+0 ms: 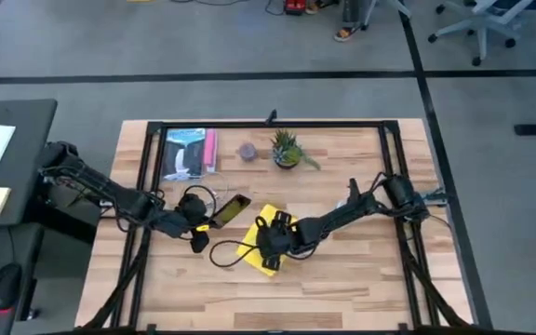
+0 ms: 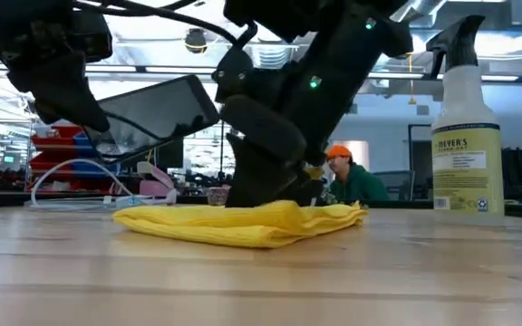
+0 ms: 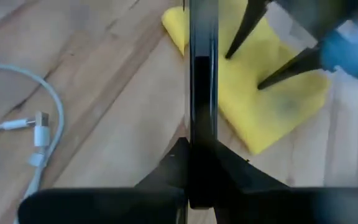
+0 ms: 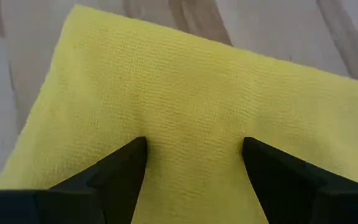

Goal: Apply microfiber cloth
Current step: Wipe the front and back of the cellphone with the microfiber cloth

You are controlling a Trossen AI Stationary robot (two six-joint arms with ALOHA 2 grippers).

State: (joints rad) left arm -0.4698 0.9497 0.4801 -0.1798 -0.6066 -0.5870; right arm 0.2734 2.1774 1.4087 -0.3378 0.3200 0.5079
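The right gripper (image 4: 194, 163) presses down on the microfiber cloth (image 4: 185, 106), its two dark fingers (image 4: 124, 168) spread apart with their tips planted on the yellow fabric and a band of cloth lying flat between them; nothing is pinched. The cloth (image 1: 266, 240) lies near the middle of the wooden table (image 1: 361, 279), slightly rumpled and folded over on itself, as the low view shows (image 2: 243, 222), with the right arm reaching in from the table's right side. Just to the cloth's left, the left gripper (image 1: 198, 216) is closed on the black smartphone (image 1: 230, 210), clamping it by one end so that it stands tilted above the tabletop, clear of the cloth; the left wrist view shows the phone edge-on (image 3: 202, 93) between that gripper's fingers. A white charging cable (image 3: 39, 127) lies on the wood beside the phone. Toward the table's far edge sit a small potted plant (image 1: 287, 149) and a flat package (image 1: 189, 154). In the low view a spray bottle (image 2: 467, 127) stands to the right.
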